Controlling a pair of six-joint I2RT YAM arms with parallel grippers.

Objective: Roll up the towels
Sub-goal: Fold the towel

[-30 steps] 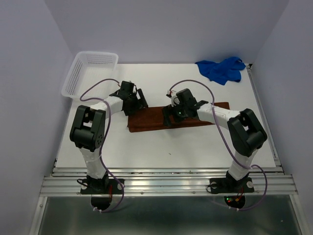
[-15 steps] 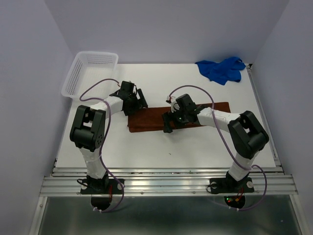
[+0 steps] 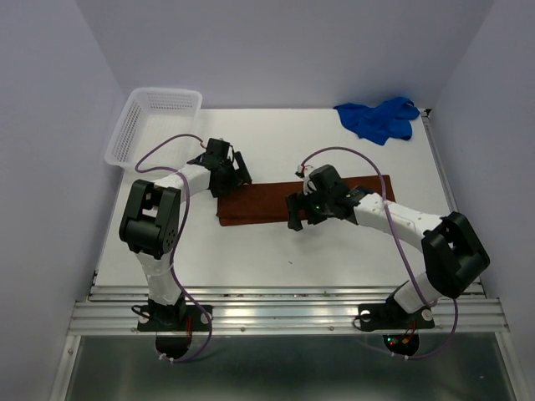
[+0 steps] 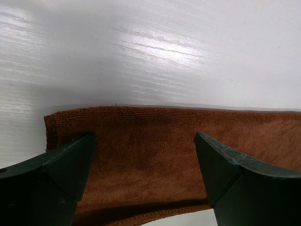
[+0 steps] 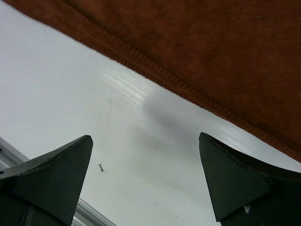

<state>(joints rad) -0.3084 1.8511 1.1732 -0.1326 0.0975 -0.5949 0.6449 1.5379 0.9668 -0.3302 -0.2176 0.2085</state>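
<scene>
Your right tool [image 3: 299, 213] has slid back toward 6 o'clock, off the rust-brown towel [image 3: 255, 206] to its near hem, jaws wide and empty. Your left tool [image 3: 236, 171] hovers over that towel's 9 o'clock end, equally wide, holding nothing. The towel lies flat mid-bench [image 3: 276, 251]; the blue towel [image 3: 376, 119] sits crumpled at 1 o'clock.

The right claw [image 3: 298, 217] covers part of the brown towel [image 3: 251, 207], which both wrist views crop.

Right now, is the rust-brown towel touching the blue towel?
Apart. The top view shows bare table between the rust-brown towel mid-table and the blue towel crumpled at the far right.
</scene>
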